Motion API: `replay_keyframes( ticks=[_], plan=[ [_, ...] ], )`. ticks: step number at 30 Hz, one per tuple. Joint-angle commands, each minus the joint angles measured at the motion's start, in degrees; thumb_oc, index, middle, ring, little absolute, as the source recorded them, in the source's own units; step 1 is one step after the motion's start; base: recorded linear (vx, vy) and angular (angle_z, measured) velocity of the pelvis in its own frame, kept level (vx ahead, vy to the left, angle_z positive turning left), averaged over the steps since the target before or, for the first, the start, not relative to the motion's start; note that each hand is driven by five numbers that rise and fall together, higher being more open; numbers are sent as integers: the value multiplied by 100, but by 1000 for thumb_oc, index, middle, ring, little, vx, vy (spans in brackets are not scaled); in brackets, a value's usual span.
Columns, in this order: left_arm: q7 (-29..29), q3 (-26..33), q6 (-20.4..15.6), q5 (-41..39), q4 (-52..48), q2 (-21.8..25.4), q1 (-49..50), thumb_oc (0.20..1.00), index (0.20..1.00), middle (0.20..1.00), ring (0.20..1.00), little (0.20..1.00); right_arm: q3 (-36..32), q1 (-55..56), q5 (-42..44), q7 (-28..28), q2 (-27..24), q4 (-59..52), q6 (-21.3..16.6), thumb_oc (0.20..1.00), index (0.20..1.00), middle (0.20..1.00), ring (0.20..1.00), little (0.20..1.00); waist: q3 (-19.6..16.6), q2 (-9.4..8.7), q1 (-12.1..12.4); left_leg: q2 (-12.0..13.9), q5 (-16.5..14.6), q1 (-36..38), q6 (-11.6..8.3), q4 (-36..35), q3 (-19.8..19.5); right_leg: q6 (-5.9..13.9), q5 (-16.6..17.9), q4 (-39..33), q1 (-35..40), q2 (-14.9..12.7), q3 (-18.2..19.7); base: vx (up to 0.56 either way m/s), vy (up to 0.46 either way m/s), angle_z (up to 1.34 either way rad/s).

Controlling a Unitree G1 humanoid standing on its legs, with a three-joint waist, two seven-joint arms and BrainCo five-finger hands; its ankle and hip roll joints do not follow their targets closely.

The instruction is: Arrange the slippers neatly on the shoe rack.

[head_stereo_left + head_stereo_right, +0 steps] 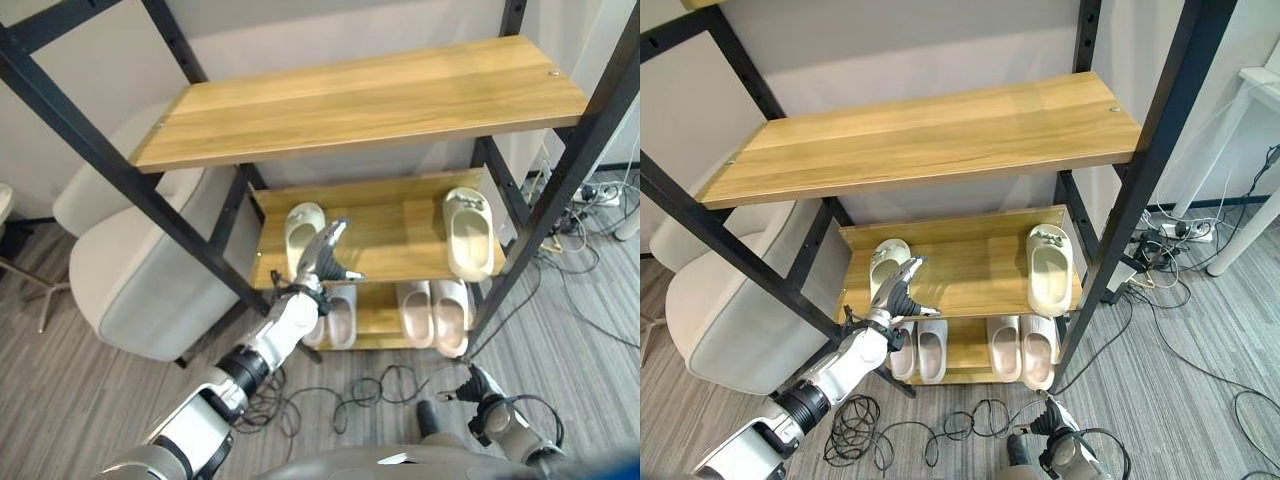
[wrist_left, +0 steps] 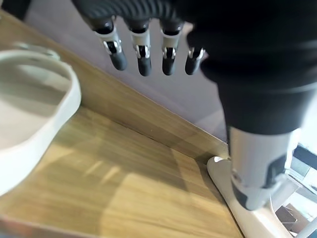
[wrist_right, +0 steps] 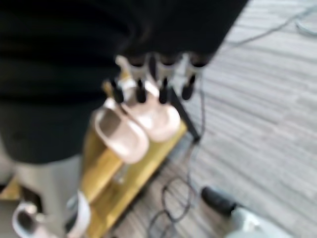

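1. No writing, label or mark could be read on any slipper or on the shoe rack (image 1: 360, 100).
2. The rack had black metal posts and at least four wooden shelves, one above another, among them a bare upper shelf, a middle shelf (image 1: 970, 270) and a bottom shelf (image 1: 375, 318) close to the floor.
3. Two cream slippers lay on the middle shelf, well apart. The left cream slipper (image 1: 303, 232) sat near the shelf's left end; the right cream slipper (image 1: 467, 232) lay near its right end, with its near end at the front edge. Both looked like smooth moulded slip-ons with open backs.
4. On the bottom shelf stood two pairs of pale pink slippers of the same moulded kind. The left pink pair (image 1: 337, 315) sat side by side, partly behind the left arm; the right pink pair (image 1: 436, 315) sat side by side and poked out past the shelf's front.
5. The left hand (image 1: 327, 258) was raised at the front of the middle shelf, just beside the left cream slipper. Its fingers (image 2: 143, 54) were straight and spread, holding nothing, with the thumb apart.
6. The right hand (image 1: 474, 385) hung low near the grey floor (image 1: 580, 350), in front of the rack's right post. Its fingers (image 3: 161, 84) pointed out straight with nothing in them.
7. A pale padded chair (image 1: 130, 270) stood to the left of the rack, and cables (image 1: 380, 385) lay on the floor.
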Motion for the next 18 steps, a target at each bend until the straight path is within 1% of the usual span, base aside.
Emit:
replay_keyframes(
  ticks=[1,5,13,18],
  plan=[
    [327,99,-79,64,226,151,-633,1000,1000,1000,1000,1000,-43,-437,129,-211,46,169,-144,1000,1000,1000,1000,1000,242,-156,-7,114,-97,-347,-269,220,127,495,-877,611,107,-343,-31,0,0,0],
    [458,227,-67,69,146,237,-561,1000,1000,1000,1000,1000,-52,-443,124,-260,91,254,-154,1000,1000,1000,1000,1000,237,-219,40,144,-96,-335,-274,217,106,478,-885,583,150,-320,-55,19,-16,0],
    [558,294,2,117,369,299,-665,1000,1000,1000,1000,1000,-83,-566,190,-330,125,389,-180,1000,1000,1000,1000,1000,277,-268,74,152,-72,-387,-283,190,86,485,-851,552,102,-326,-82,0,0,0],
    [669,273,77,151,648,402,-979,1000,1000,1000,1000,1000,-20,-610,167,-363,123,462,-207,1000,1000,1000,1000,1000,329,-287,49,155,-25,-603,-289,211,123,481,-804,622,-171,-310,-42,-30,-9,0]
  ],
)
